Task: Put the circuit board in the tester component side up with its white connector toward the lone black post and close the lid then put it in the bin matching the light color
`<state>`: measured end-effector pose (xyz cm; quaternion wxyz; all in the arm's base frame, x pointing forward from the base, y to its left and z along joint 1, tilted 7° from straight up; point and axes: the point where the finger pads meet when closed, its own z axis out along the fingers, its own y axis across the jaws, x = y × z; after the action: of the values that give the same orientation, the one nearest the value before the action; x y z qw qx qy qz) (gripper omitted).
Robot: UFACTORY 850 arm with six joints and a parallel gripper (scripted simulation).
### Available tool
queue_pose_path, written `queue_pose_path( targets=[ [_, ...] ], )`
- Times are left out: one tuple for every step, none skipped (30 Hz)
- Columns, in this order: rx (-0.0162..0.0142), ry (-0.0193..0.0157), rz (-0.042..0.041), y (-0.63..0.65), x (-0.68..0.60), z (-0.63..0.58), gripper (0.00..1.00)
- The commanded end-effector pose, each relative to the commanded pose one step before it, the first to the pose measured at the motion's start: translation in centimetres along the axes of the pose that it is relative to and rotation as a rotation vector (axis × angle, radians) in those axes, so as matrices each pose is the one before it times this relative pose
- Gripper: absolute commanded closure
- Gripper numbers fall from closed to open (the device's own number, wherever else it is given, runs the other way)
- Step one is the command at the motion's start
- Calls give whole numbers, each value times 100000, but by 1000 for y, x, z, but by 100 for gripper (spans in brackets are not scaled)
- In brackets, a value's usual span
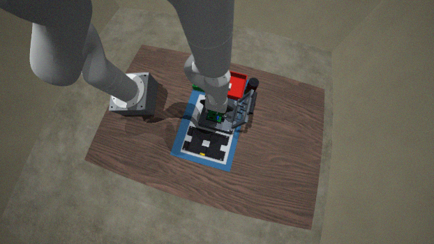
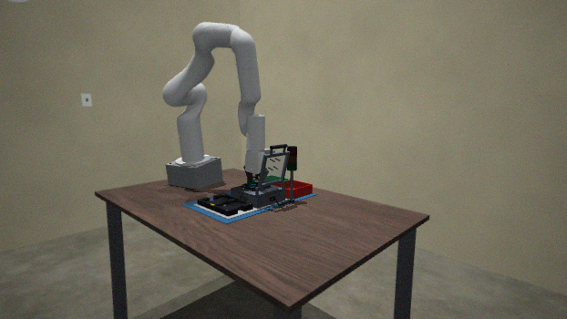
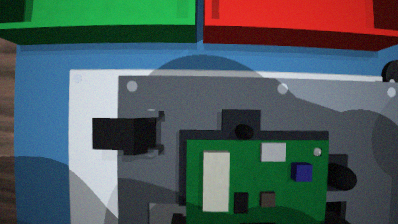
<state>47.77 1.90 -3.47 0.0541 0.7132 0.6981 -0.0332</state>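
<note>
The pincer [image 1: 215, 112] [image 2: 252, 178] points down over the tester [image 1: 206, 123] [image 2: 262, 197] [image 3: 150, 185], its fingers standing wide apart; whether they have hold of the circuit board [image 1: 215, 116] [image 2: 249, 185] [image 3: 260, 177] or stand clear of it, I cannot tell. The board is at the tester's dark recess, component side up, and 1 long pale block and 1 smaller pale block show on it. I cannot tell whether the 2 pins pass through its holes or whether it is fully down.

The lid [image 1: 240, 120] [image 2: 275, 169] stands open, tilted up. Beside the tester on the tabletop [image 1: 279, 146] [image 2: 273, 246] lies the black tray [image 1: 197, 137] [image 2: 223, 205]. The green bin [image 1: 197, 87] [image 2: 277, 179] [image 3: 110, 36] and red bin [image 1: 238, 84] [image 2: 303, 189] [image 3: 290, 39] are side by side, just apart. The signal light [image 1: 253, 83] [image 2: 292, 158] looks dim.
</note>
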Motion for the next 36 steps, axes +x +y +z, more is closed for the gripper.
queue_pose_path(
  targets=[
    [-310, 64, 27, 170, 18, -80, 21],
    [0, 0, 0, 0, 0, 0, 21],
    [0, 0, 0, 0, 0, 0, 21],
    [0, 0, 0, 0, 0, 0, 21],
    [0, 0, 0, 0, 0, 1, 21],
    [0, 0, 0, 0, 0, 5, 21],
    [0, 0, 0, 0, 0, 12, 21],
    [0, 0, 0, 0, 0, 20, 21],
    [0, 0, 0, 0, 0, 28, 21],
    [0, 0, 0, 0, 0, 34, 21],
    [0, 0, 0, 0, 0, 38, 21],
    [0, 0, 0, 0, 0, 39, 21],
    [0, 0, 0, 0, 0, 38, 21],
    [0, 0, 0, 0, 0, 0, 21],
    [0, 0, 0, 0, 0, 0, 21],
    [0, 0, 0, 0, 0, 34, 21],
    [0, 1, 0, 0, 0, 28, 21],
    [0, 0, 0, 0, 0, 20, 21],
    [0, 0, 0, 0, 0, 12, 21],
    [0, 0, 0, 0, 0, 5, 21],
    [0, 0, 0, 0, 0, 1, 21],
    [0, 0, 0, 0, 0, 0, 0],
    [0, 0, 0, 0, 0, 0, 0],
    [0, 0, 0, 0, 0, 0, 0],
    [0, 0, 0, 0, 0, 0, 0],
    [0, 0, 0, 0, 0, 0, 0],
    [0, 0, 0, 0, 0, 0, 0],
    [0, 0, 0, 0, 0, 0, 0],
    [0, 0, 0, 0, 0, 0, 0],
    [0, 0, 0, 0, 0, 0, 0],
    [0, 0, 0, 0, 0, 0, 0],
    [0, 0, 0, 0, 0, 0, 0],
    [0, 0, 0, 0, 0, 0, 0],
    [0, 0, 0, 0, 0, 0, 0],
    [0, 0, 0, 0, 0, 0, 0],
    [0, 0, 0, 0, 0, 0, 0]
  ],
)
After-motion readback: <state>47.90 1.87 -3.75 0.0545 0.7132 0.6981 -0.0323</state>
